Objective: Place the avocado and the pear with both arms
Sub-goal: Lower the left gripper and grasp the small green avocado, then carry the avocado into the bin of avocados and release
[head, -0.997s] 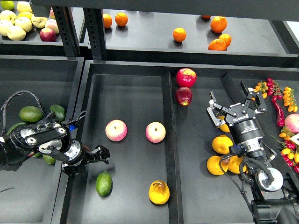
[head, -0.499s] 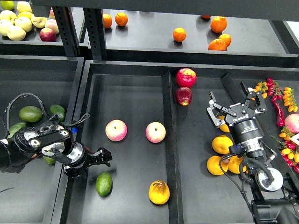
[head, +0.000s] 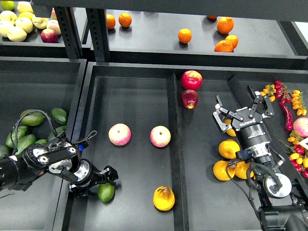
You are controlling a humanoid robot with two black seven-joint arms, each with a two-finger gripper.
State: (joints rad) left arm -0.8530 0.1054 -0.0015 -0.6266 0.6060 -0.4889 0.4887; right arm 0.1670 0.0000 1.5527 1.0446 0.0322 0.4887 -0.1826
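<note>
The avocado (head: 108, 193), smooth and green, lies at the front left of the middle black tray (head: 134, 91). My left gripper (head: 102, 182) is right at its left end, low in the tray. Its fingers are spread and partly cover the fruit; I cannot tell whether they touch it. The pear (head: 163, 198), golden-yellow with a brownish blotch, lies at the front of the same tray, to the right of the avocado. My right gripper (head: 243, 111) is open and empty over the right tray, above some oranges (head: 228, 148).
Two pink apples (head: 119, 134) (head: 160, 136) lie mid-tray. Two red apples (head: 191, 80) sit past the divider ridge (head: 176, 144). More avocados (head: 32, 118) fill the left bin. Chillies and small tomatoes (head: 288, 108) lie far right. A rear shelf holds oranges (head: 184, 35).
My left arm has moved down and toward the front, bringing its gripper from above-left of the avocado down onto its left end. More avocados now show in the left bin. The right arm has not moved.
</note>
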